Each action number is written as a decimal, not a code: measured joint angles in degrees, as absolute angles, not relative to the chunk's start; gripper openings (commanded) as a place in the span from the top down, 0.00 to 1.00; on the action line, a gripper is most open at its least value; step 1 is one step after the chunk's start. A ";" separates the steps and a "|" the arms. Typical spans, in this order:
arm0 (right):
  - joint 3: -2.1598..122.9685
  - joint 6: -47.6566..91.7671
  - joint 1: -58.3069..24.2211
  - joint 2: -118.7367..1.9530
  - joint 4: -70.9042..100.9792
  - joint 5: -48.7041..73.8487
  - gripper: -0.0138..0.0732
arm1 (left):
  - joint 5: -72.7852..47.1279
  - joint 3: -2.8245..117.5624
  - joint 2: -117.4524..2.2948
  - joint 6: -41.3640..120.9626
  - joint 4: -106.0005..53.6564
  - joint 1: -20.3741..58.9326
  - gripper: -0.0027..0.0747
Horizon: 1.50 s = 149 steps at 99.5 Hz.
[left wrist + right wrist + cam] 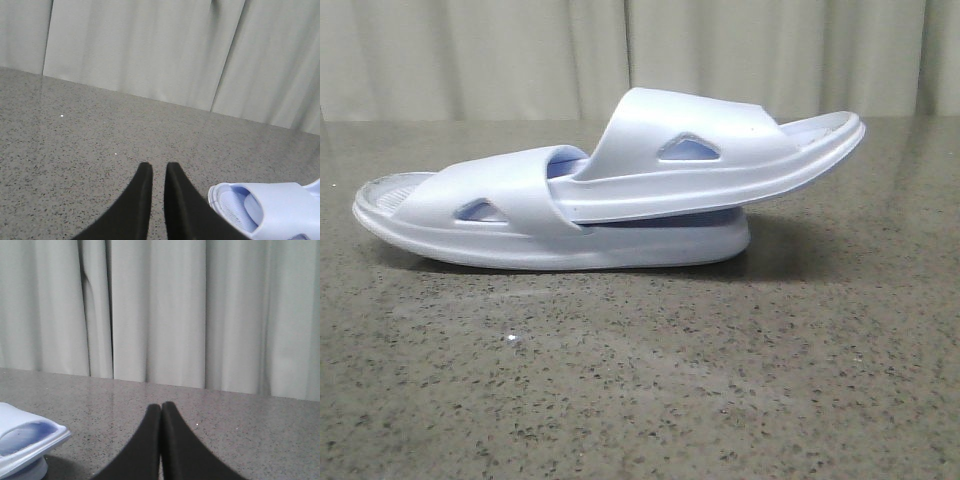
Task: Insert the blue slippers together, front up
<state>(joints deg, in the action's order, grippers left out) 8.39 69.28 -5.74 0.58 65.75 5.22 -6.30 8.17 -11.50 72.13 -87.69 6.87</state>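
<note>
- No text, label, brand, number or sign can be read in any of the three views.
- The blue slippers (610,190) show plain moulded surfaces with no legible marking.
- The tabletop (640,390) carries only its speckled pattern.

The pair of moulded rubber slippers (620,190) is a very pale blue, close to white, with a deeper lavender-blue showing inside the straps and through the triangular side holes. The stone tabletop (640,380) is grey-green, speckled all over with dark and light flecks. The pleated curtain (520,55) behind is plain off-white. Both grippers' fingers (145,200) (150,450) are solid matt black.
</note>
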 measured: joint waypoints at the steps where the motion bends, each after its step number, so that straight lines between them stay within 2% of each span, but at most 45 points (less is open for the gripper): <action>1: 8.39 69.28 -5.74 0.58 65.75 5.22 0.96 | -6.30 8.17 -11.50 72.13 -87.69 6.87 0.94; 31: 8.39 69.28 -5.74 0.58 65.75 5.22 0.96 | -5.64 8.17 -10.83 72.13 -86.36 6.87 0.94; 44: 8.39 69.28 -5.74 0.58 65.75 5.22 0.96 | -6.39 8.05 -8.45 69.37 -75.04 6.87 0.94; 54: 8.39 69.28 -5.74 0.58 65.75 5.22 0.96 | -8.45 8.05 -5.90 55.78 -57.29 6.87 0.94; 71: 8.39 69.41 -5.74 0.58 65.75 5.22 0.96 | -13.64 7.64 -0.81 20.53 -21.79 6.87 0.94; 85: 8.39 69.41 -5.74 0.58 65.75 5.22 0.96 | -14.79 5.63 0.27 7.11 -7.25 6.87 0.94; 121: 8.39 69.41 -5.74 0.58 65.75 5.22 0.96 | -4.48 -0.10 0.27 3.35 -2.23 6.87 0.94; 149: 8.39 69.41 -5.74 0.58 65.75 5.22 0.96 | -3.30 -0.10 0.27 3.22 -2.01 6.87 0.94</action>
<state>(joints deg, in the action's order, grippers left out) 8.39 69.41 -5.74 0.58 65.75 5.22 -3.30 -0.10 0.27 3.22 -2.01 6.87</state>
